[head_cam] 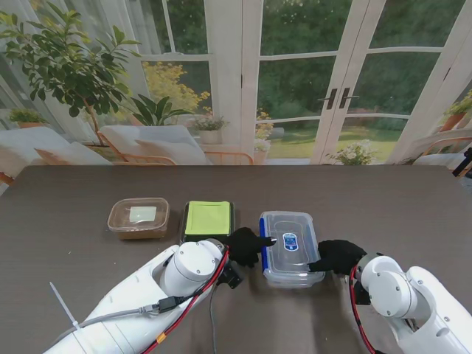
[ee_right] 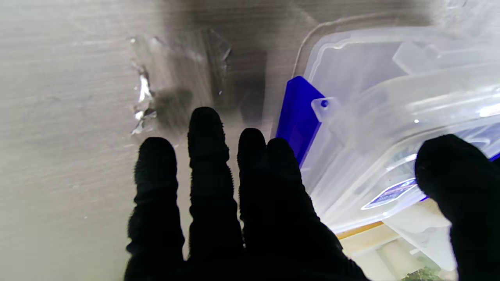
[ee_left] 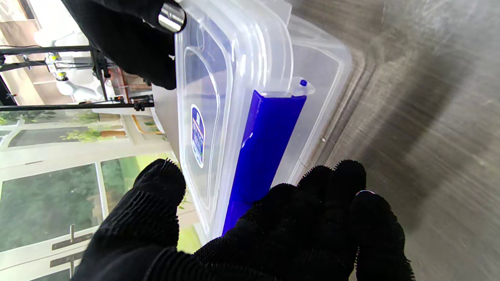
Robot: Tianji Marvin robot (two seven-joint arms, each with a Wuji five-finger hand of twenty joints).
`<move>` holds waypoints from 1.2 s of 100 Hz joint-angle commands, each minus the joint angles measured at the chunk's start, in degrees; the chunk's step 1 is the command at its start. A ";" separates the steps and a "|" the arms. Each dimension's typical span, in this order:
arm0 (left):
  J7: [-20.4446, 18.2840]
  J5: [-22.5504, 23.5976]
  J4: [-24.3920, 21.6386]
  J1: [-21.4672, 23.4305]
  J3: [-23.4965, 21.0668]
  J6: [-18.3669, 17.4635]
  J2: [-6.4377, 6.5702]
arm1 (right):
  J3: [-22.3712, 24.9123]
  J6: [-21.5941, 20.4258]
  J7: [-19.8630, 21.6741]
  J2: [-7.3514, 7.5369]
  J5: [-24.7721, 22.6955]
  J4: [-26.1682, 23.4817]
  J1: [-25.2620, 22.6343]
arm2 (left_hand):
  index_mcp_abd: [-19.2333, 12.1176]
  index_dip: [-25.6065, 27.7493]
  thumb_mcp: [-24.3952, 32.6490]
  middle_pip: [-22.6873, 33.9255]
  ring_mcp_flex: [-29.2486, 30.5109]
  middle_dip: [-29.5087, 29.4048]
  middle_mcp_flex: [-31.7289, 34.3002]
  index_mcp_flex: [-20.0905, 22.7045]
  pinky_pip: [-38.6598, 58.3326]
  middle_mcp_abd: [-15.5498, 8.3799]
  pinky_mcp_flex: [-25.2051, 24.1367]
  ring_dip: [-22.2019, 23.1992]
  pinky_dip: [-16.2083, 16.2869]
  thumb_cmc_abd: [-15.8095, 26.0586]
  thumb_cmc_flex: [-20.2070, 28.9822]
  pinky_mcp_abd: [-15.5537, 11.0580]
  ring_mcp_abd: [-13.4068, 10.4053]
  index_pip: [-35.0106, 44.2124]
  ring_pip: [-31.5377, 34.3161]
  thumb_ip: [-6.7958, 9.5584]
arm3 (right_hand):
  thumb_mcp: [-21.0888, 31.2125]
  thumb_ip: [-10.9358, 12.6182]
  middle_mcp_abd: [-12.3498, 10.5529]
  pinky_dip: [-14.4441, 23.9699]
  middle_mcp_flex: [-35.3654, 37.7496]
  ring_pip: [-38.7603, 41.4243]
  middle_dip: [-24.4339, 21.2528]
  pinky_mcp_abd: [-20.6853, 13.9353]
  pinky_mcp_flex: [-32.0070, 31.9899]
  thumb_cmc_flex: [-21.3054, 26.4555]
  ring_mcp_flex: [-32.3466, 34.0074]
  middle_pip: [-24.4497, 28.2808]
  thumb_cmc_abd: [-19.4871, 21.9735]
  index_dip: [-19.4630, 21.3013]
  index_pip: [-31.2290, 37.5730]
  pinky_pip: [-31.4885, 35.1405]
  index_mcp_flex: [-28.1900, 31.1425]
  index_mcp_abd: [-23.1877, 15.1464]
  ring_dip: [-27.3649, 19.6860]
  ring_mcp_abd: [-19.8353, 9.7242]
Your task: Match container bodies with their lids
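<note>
You see a clear rectangular plastic container (head_cam: 290, 248) with blue side latches, its lid on, at table centre. To its left lies a black container with a flat lime-green lid (head_cam: 208, 219), then a brown translucent tub (head_cam: 139, 217), lidded, farthest left.

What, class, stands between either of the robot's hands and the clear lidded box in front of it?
Nothing visible does. The left hand is at the left side of the clear box, by its blue latch, and the right hand is at its right side. The lid already sits on the box.
</note>
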 commanded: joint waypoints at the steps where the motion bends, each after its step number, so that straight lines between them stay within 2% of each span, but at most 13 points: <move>1: -2.08 0.14 -1.30 -0.72 0.22 -0.73 -1.32 | -1.56 -1.39 0.91 -1.23 0.80 -1.91 -1.21 | -7.52 0.55 -0.85 0.63 -0.15 -0.35 0.55 -0.33 0.68 -3.32 -0.84 -0.09 -0.38 0.82 1.41 -5.56 1.71 -0.60 0.42 0.95 | 2.41 1.33 -4.77 -0.53 -0.22 1.01 0.63 -0.94 0.24 -0.38 1.88 -0.22 -0.21 1.19 1.93 2.61 1.66 -13.87 0.84 -0.60; 19: -3.25 2.09 -1.43 -0.89 0.08 -0.21 -0.55 | -1.41 -2.32 -0.36 -1.51 2.80 -3.55 -2.89 | -7.31 0.98 -0.47 1.58 1.16 0.81 2.03 0.65 1.52 -3.16 0.42 1.03 0.27 0.63 1.41 -5.22 2.19 -0.01 2.72 0.95 | 3.32 1.46 -4.55 -0.58 0.08 1.09 0.65 -0.96 0.16 -0.15 2.00 0.01 0.32 1.28 2.09 2.73 2.21 -13.55 0.80 -0.69; 24: -2.66 3.20 -1.32 -0.59 -0.04 -0.65 -0.53 | -1.26 -2.79 -0.73 -1.57 3.07 -4.15 -3.56 | -7.23 1.52 0.35 2.23 2.72 1.95 3.77 1.93 2.23 -3.05 2.07 1.74 1.09 0.11 1.18 -4.15 2.68 0.86 4.32 0.95 | 3.64 1.50 -4.49 -0.58 0.19 1.16 0.62 -0.94 0.22 -0.18 2.16 0.05 0.42 1.30 2.14 2.82 2.36 -13.54 0.79 -0.74; 28: -2.12 4.00 -1.31 -0.32 -0.19 -0.96 -0.46 | -1.12 -3.22 -0.97 -1.62 3.37 -4.62 -4.08 | -7.22 2.29 3.15 2.29 4.06 3.32 5.19 2.99 2.34 -3.03 3.58 2.06 2.27 -0.64 -0.17 -3.27 3.03 1.71 5.42 0.69 | 3.81 1.52 -4.52 -0.60 0.29 1.13 0.61 -0.96 0.21 -0.18 2.10 0.08 0.42 1.31 2.16 2.84 2.46 -13.49 0.76 -0.67; 46: -2.47 6.73 -2.34 0.61 -1.08 -0.71 0.52 | -1.26 -4.35 -2.04 -1.86 5.68 -6.17 -5.82 | -7.22 3.22 4.47 3.21 6.44 3.89 7.57 6.37 3.11 -2.98 6.39 2.29 2.61 -1.25 -0.41 -1.46 3.66 3.47 6.90 0.56 | 4.72 1.56 -4.05 -0.70 0.36 1.27 0.53 -0.89 0.23 -0.02 2.36 0.14 0.47 1.28 2.04 3.00 2.83 -13.24 0.72 -0.72; 48: -2.30 7.15 -2.42 0.75 -1.15 -0.86 0.57 | -1.30 -4.55 -2.09 -1.87 5.79 -6.27 -5.94 | -7.28 4.21 6.51 3.37 7.02 4.27 8.21 6.72 3.25 -3.11 7.09 2.10 2.95 -1.77 -1.49 -1.09 3.81 4.29 7.43 0.29 | 4.76 1.54 -4.03 -0.72 0.28 1.30 0.53 -0.92 0.23 -0.11 2.43 0.15 0.50 1.27 2.01 3.01 2.78 -13.23 0.72 -0.73; 54: -1.80 8.24 -2.86 1.22 -1.39 -1.13 0.75 | -1.41 -5.16 -2.43 -1.91 5.91 -6.50 -6.28 | -7.41 4.82 7.52 3.99 8.61 4.58 9.63 8.28 3.83 -3.06 8.87 2.18 3.20 -2.19 -1.97 0.01 4.03 5.18 8.30 0.18 | 4.83 1.51 -4.03 -0.77 0.26 1.35 0.55 -0.99 0.32 -0.15 2.50 0.28 0.50 1.28 2.01 3.07 2.81 -13.18 0.70 -0.82; 67: -4.04 10.42 -4.44 1.49 -1.57 -0.24 2.08 | -1.60 -5.68 -3.31 -2.05 5.97 -6.58 -6.59 | -7.34 5.47 8.26 5.16 11.12 4.87 11.59 9.88 4.64 -3.16 11.92 2.18 3.38 -2.39 -2.61 1.78 4.32 6.16 9.36 0.06 | 4.99 1.49 -3.94 -0.85 0.26 1.55 0.51 -0.96 0.40 -0.16 2.60 0.42 0.48 1.30 2.02 3.20 2.82 -13.14 0.72 -0.82; 75: -5.42 11.05 -4.87 1.35 -1.52 0.30 2.62 | -1.62 -5.76 -3.60 -2.10 6.03 -6.31 -6.49 | -7.38 5.56 8.47 5.24 11.21 4.85 11.59 9.88 4.64 -3.17 12.12 2.11 3.35 -2.40 -2.72 1.87 4.26 6.19 9.43 0.04 | 5.07 1.48 -3.85 -0.89 0.30 1.74 0.50 -1.00 0.43 -0.18 2.59 0.51 0.59 1.32 2.07 3.29 2.93 -13.13 0.77 -0.72; 94: -6.90 9.63 -4.44 0.54 -0.88 0.16 2.69 | -0.67 -5.56 -4.50 -2.32 6.38 -6.43 -7.29 | -7.50 5.56 8.89 5.04 10.16 4.65 10.79 9.29 4.24 -2.98 10.93 2.08 3.20 -2.50 -2.79 1.06 4.34 5.76 9.33 -0.05 | 5.36 1.47 -3.55 -1.00 0.50 2.04 0.43 -0.83 0.42 -0.09 2.69 0.67 0.53 1.34 2.09 3.46 3.17 -12.88 0.79 -0.40; 120: -9.16 10.37 -3.85 -1.04 0.74 -0.07 3.21 | 0.38 -5.71 -4.78 -2.46 7.85 -6.53 -8.60 | -7.57 3.08 8.93 4.56 8.93 4.19 9.21 6.11 4.04 -3.67 9.90 1.91 3.04 -2.63 -3.35 0.00 3.39 1.91 8.85 -0.08 | 5.56 1.41 -3.29 -1.18 0.58 2.16 0.31 -0.67 0.23 0.07 2.65 0.65 0.42 1.30 1.99 3.53 3.33 -12.72 0.73 -0.21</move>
